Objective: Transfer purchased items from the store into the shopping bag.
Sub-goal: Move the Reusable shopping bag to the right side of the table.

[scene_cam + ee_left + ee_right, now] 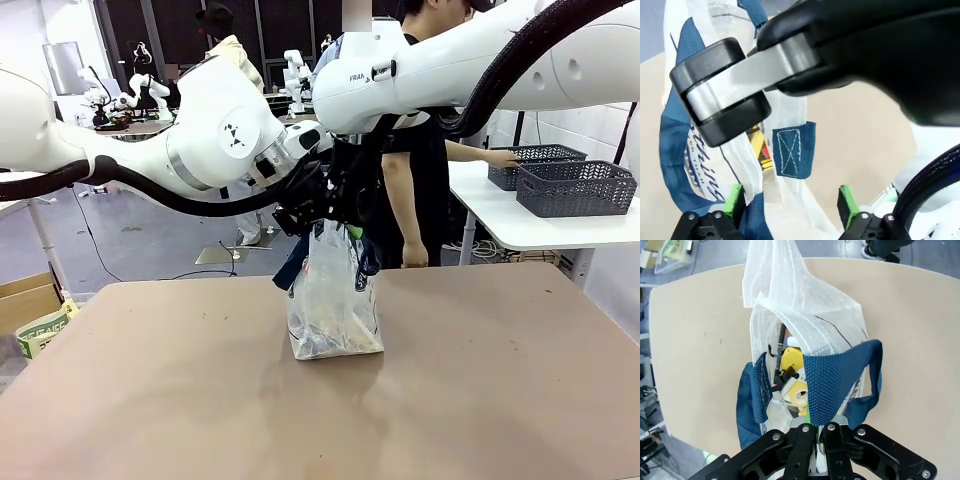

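The shopping bag (pixel 335 305), translucent white with navy straps, stands upright in the middle of the brown table (pixel 500 390). Both grippers hang close together just above its mouth. In the right wrist view my right gripper (pixel 815 430) is shut on one navy strap handle (pixel 827 382) and holds the bag's mouth up. Yellow and dark purchased items (pixel 791 362) lie inside. My left gripper (pixel 790 202) is open, its green pads (pixel 734 199) wide apart on either side of the bag's plastic and a strap end (pixel 792 152). The right gripper's finger crosses just above it.
A person (pixel 415 150) stands at the far side, one hand on dark grey mesh baskets (pixel 575 185) on a white side table at the right. A cardboard box (pixel 25 300) sits on the floor at the left.
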Robot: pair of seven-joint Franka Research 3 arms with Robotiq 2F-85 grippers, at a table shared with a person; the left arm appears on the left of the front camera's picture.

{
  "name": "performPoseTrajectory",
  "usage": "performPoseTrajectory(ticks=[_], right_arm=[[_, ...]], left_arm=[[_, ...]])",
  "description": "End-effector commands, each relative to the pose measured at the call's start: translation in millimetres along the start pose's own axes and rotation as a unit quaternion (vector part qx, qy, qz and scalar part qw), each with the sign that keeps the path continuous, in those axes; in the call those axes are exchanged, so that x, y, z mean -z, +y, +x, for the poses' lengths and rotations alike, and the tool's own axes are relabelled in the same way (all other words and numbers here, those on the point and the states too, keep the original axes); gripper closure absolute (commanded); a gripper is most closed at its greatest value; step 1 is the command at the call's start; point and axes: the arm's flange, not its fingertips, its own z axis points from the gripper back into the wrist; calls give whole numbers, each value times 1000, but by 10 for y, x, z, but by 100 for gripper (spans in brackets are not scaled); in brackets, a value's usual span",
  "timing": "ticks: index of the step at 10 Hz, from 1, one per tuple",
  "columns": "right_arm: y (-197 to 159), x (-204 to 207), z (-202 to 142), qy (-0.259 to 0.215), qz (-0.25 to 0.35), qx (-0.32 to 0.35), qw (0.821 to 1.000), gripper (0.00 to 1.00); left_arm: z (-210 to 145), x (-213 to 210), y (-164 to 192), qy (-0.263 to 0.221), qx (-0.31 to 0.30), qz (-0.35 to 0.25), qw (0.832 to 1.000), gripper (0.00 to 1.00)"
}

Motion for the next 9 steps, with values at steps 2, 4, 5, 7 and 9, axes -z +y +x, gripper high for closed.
performPoseTrajectory(ticks=[2,4,5,7,9], right_arm=[[24,31,25,-2,18,6,1000,100],[26,36,23,-2,21,5,1000,100],[25,46,21,0,23,1,1000,100],[24,49,7,1,23,-4,1000,100],[26,56,0,2,24,-7,1000,100]], left_arm=[[2,-14,-24,-1,12,43,999,53],[3,-28,-35,-7,13,49,999,92],[0,-28,-26,-10,12,58,998,100],[-2,-41,-26,-14,12,58,998,100],[-3,-72,-32,-18,14,63,998,100]])
